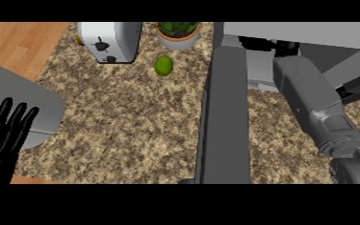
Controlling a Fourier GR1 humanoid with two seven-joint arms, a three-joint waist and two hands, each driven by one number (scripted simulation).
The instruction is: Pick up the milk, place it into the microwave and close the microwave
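Granite counter [126, 119] — left hand [14, 124] edgeward

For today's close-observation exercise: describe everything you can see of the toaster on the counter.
The toaster is a pale, silvery, metallic-looking box with rounded corners, its top cut off by the view's edge. A dark lever and a small dark knob show on its near face. It stands upright on the speckled counter, at the back left, apart from the green fruit and potted plant.
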